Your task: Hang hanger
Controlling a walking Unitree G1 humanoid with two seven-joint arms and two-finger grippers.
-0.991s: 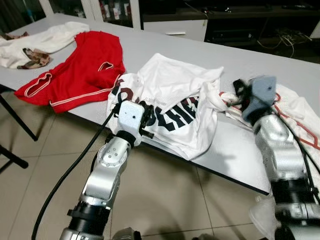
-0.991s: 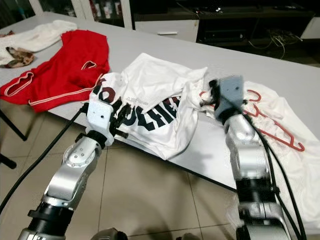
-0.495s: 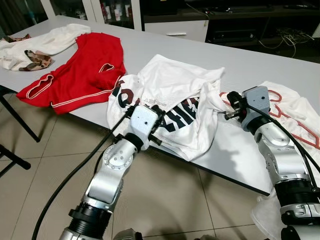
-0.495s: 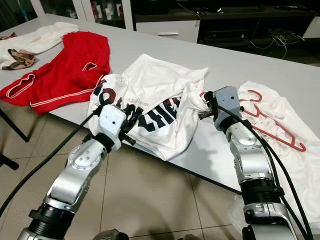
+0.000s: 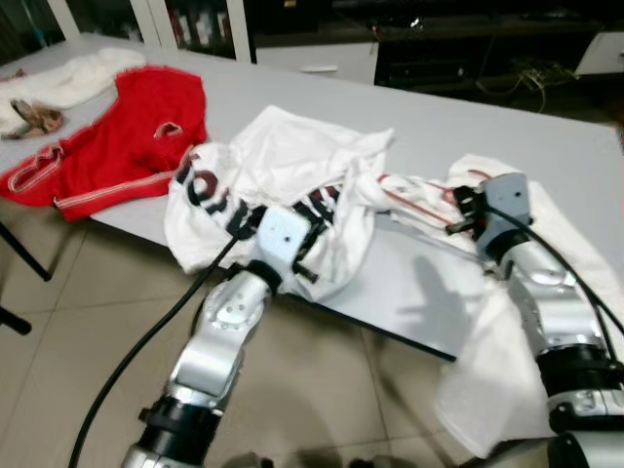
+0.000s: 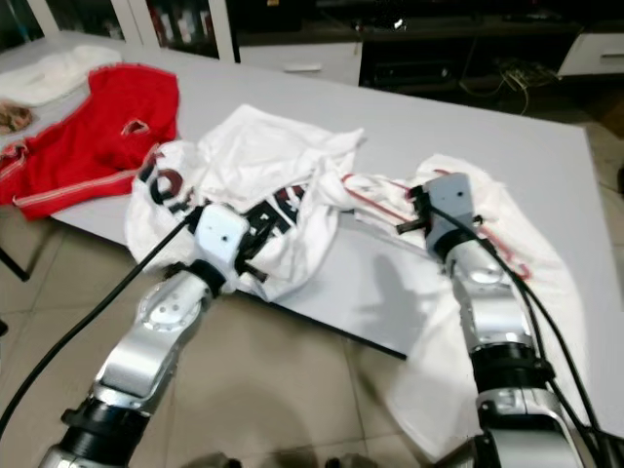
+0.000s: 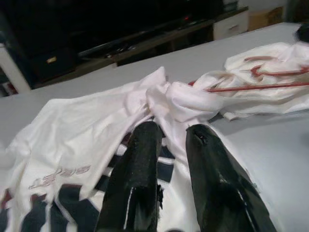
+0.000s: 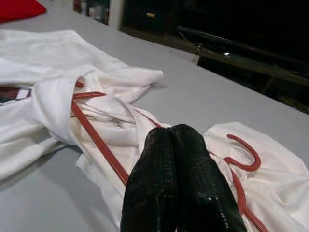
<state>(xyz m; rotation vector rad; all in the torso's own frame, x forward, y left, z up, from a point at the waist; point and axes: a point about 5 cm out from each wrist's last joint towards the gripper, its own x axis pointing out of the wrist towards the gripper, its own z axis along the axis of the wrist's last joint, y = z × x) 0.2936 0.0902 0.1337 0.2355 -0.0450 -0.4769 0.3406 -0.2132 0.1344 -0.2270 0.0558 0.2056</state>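
Your red hanger (image 8: 99, 140) lies on the grey table (image 5: 507, 136), tangled in white shirts: one arm runs under the printed shirt (image 5: 283, 171), the hook (image 8: 243, 153) rests on the second shirt (image 6: 517, 263) at the table's 3 o'clock end. Your right gripper (image 8: 181, 145) sits over the hanger, fingers pressed together with nothing visibly between them. Your left gripper (image 7: 171, 145) moves over the printed shirt at the 6 o'clock edge, fingers narrowly parted and empty. Judged step: freeing the hanger, with hanging not yet begun. Next, you need a firm hold on the bar and the cloth pulled clear
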